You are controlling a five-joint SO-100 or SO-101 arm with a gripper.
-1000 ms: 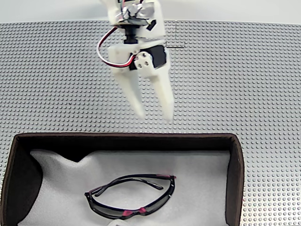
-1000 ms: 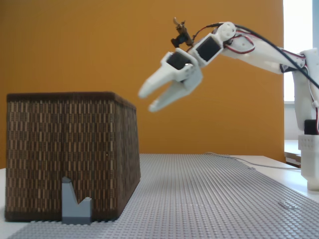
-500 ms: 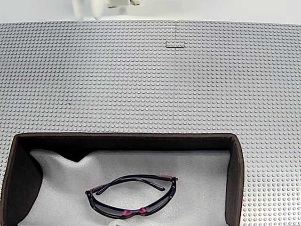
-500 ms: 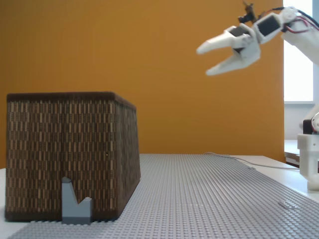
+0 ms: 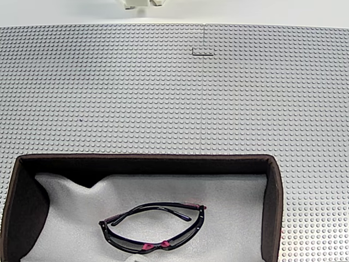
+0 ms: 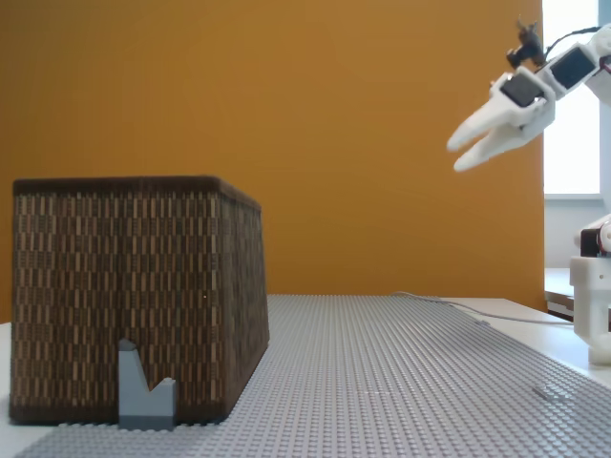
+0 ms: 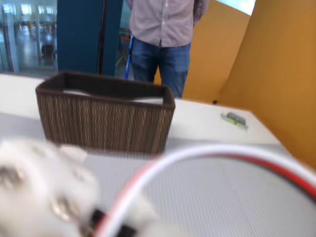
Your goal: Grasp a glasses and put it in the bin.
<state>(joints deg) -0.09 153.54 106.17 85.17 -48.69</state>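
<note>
Sunglasses, slim with a glossy black frame and pink accents, lie on the white foam lining of the big brown woven bin, so the job looks done. The white two-finger gripper hangs high, well apart, seemingly slightly parted and empty.

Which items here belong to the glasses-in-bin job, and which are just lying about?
Job:
- glasses, lying on the white lining in the bin
- bin
- gripper, empty, raised well clear of the bin

Lying about:
- small grey block against the bin's front
- small green-grey object on the table
</note>
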